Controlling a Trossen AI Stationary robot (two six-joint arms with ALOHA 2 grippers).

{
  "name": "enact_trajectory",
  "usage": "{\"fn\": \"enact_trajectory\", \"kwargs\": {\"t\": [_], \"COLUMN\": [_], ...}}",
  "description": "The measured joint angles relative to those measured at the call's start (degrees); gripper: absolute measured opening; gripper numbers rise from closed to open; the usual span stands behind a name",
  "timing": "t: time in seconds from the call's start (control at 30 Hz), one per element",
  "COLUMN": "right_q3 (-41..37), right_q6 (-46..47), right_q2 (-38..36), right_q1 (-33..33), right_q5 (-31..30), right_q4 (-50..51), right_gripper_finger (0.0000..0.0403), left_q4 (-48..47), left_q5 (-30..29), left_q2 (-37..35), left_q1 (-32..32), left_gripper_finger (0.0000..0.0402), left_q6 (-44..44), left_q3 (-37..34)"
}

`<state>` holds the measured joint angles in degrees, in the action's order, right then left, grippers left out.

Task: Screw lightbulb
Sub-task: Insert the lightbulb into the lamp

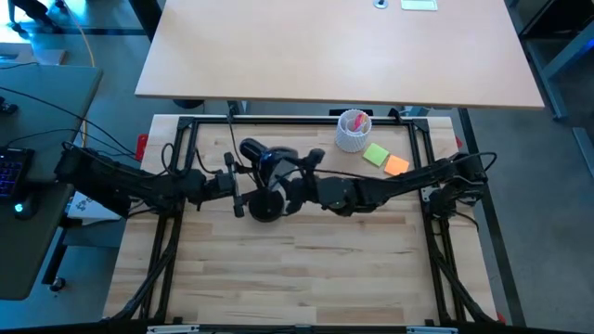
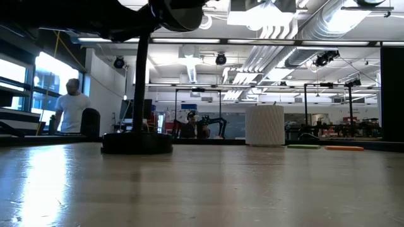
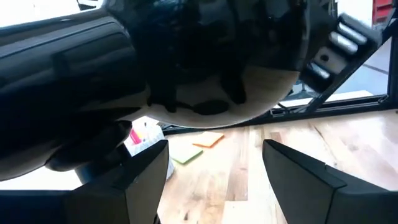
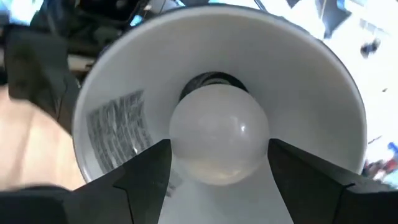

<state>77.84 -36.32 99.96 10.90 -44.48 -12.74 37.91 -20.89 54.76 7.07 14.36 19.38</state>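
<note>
- A black desk lamp stands near the middle of a wooden table, its round base flat on the wood and its cone shade raised off the table.
- The lightbulb sits deep inside the white-lined shade, its round end facing out and its screw end at the dark socket behind it.
- The right gripper reaches into the shade; its two fingers stand wide apart, one on each side of the bulb and close against it, apparently gripping it by its widest part.
- The left gripper is at the outside of the shade, which fills the space just above its fingers; the fingers are spread wide and hold nothing, with bare table showing between them.
- To do this step well, the right gripper should likely keep the bulb straight in line with the socket and turn gently, so the thread does not cross, while the left steadies the shade.
- A white ribbed cup stands at the back of the table, apart from the lamp, with something pink inside; I cannot tell what.
- Green and orange sticky notes lie just beside the cup.
</note>
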Motion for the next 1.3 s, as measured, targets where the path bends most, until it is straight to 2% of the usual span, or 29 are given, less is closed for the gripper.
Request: {"fn": "enact_trajectory", "kwargs": {"t": [0.1, 0.17, 0.27, 0.4, 0.53, 0.63, 0.8, 0.9, 0.97, 1.03, 1.17, 1.3], "right_q3": [0.0, 0.02, 0.04, 0.04, 0.04, 0.04, 0.07, 0.06, 0.07, 0.06, 0.07, 0.07], "right_q6": [-6.59, -9.7, -11.99, -13.82, -15.66, -15.8, -18.86, -26.81, -33.4, -39.92, -50.87, -58.4], "right_q2": [0.0, 0.0, 0.0, 0.0, 0.0, 0.0, 0.0, 0.0, 0.0, 0.0, 0.0, 0.0], "right_q1": [0.0, 0.0, 0.0, 0.01, 0.02, 0.02, 0.29, 0.86, 1.22, 1.39, 1.32, 0.53], "right_q5": [-0.01, -0.04, -0.23, -0.36, -0.88, -0.9, -0.93, -0.95, -0.93, -0.9, -0.93, 0.44], "right_q4": [-0.03, -0.06, -0.02, -0.01, 0.0, 0.0, 0.01, 0.04, 0.03, 0.09, 0.3, 0.35], "right_gripper_finger": [0.0263, 0.0263, 0.0263, 0.0263, 0.0263, 0.0263, 0.0263, 0.0263, 0.0263, 0.0263, 0.0263, 0.0263], "left_q4": [-3.59, -9.4, -22.93, -45.57, -62.25, -65.73, -65.15, -64.73, -63.62, -61.55, -53.85, -49.92], "left_q5": [-1.42, -4.39, -10.4, -16.7, -23.52, -28.81, -28.6, -29.2, -28.26, -23.81, -9.62, 1.05], "left_q2": [-0.02, -0.08, -0.31, -0.28, -1.2, -3.7, -8.98, -12.29, -14.25, -15.96, -17.09, -16.32], "left_q1": [0.42, 1.44, 3.45, 5.82, 7.6, 8.75, 9.83, 8.43, 6.1, 2.8, -5.57, -13.89], "left_gripper_finger": [0.0254, 0.0254, 0.0254, 0.0254, 0.0254, 0.0254, 0.0254, 0.0254, 0.0254, 0.0254, 0.0254, 0.0254], "left_q6": [-1.81, -1.93, -3.88, -11.51, -18.4, -20.31, -18.45, -17.07, -16.02, -13.34, -5.67, -0.71], "left_q3": [1.86, 4.04, 8.85, 15.42, 18.9, 19.0, 18.93, 18.93, 18.93, 18.93, 18.93, 18.93]}}
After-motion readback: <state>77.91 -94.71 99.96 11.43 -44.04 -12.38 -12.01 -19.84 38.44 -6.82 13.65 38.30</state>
